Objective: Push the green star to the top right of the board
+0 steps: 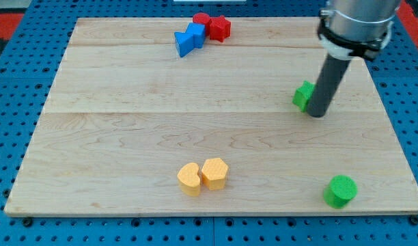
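Note:
A green star (pixel 302 95) lies at the right of the wooden board (pixel 127 137), partly hidden behind my dark rod. My tip (pixel 317 114) rests on the board right at the star's right side, touching or nearly touching it. A green cylinder (pixel 341 190) stands near the board's bottom right corner, well below my tip.
Two blue blocks (pixel 189 39), a red cylinder (pixel 201 20) and a red star (pixel 220 28) cluster at the top centre. A yellow heart (pixel 189 178) and a yellow hexagon (pixel 214 172) sit side by side at the bottom centre. Blue pegboard (pixel 11 102) surrounds the board.

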Action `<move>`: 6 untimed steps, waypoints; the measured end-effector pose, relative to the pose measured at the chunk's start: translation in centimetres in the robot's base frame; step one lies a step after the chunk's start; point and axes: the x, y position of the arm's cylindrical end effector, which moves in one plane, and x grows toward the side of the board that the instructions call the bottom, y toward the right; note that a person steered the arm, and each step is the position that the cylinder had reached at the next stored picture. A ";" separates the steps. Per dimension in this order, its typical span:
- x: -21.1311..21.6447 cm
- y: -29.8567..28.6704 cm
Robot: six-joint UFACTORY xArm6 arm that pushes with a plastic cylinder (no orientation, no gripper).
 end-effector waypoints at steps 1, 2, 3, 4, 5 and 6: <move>-1.3 -1.0; -4.9 -4.1; -5.5 -2.6; -1.9 -5.4; -2.8 -0.6; -6.9 -0.1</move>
